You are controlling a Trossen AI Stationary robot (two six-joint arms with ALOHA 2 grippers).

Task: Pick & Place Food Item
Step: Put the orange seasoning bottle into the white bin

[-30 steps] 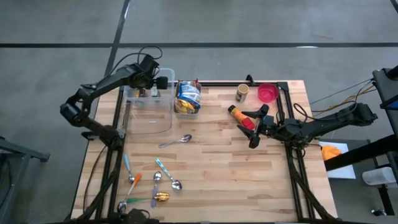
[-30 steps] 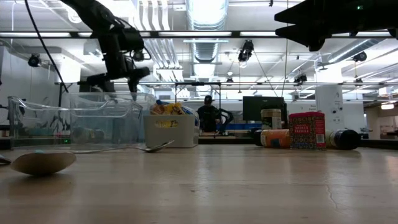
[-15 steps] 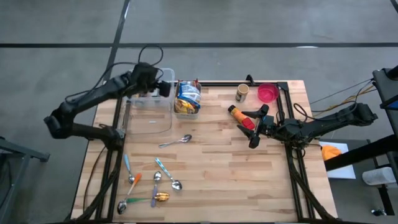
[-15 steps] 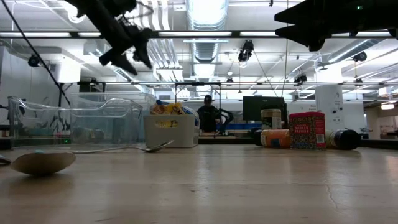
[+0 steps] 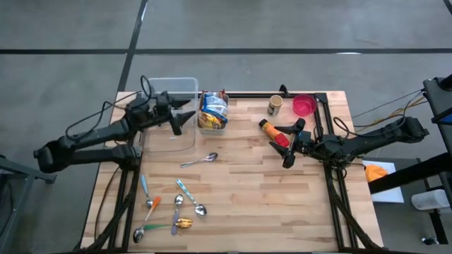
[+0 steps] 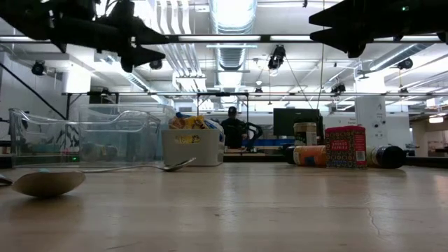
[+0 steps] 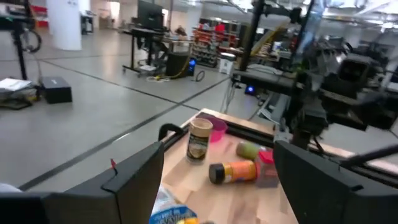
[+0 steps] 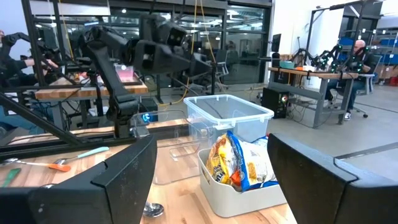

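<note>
Left claw (image 5: 185, 117) hangs released over the clear bin (image 5: 171, 113); right claw (image 5: 292, 142) released beside the orange bottle (image 5: 268, 130); snack box (image 5: 212, 111) at the surface's (image 5: 268, 204) far edge

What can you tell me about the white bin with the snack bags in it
The white bin is a small, squarish, open-topped container that looks like plastic. It stands upright on the wooden table near the far edge, right beside the clear plastic tub; whether they touch is unclear. It is stuffed with crinkly snack bags in blue, yellow and orange that rise above its rim. The left hand hovers open just beside it, over the tub, holding nothing.
</note>
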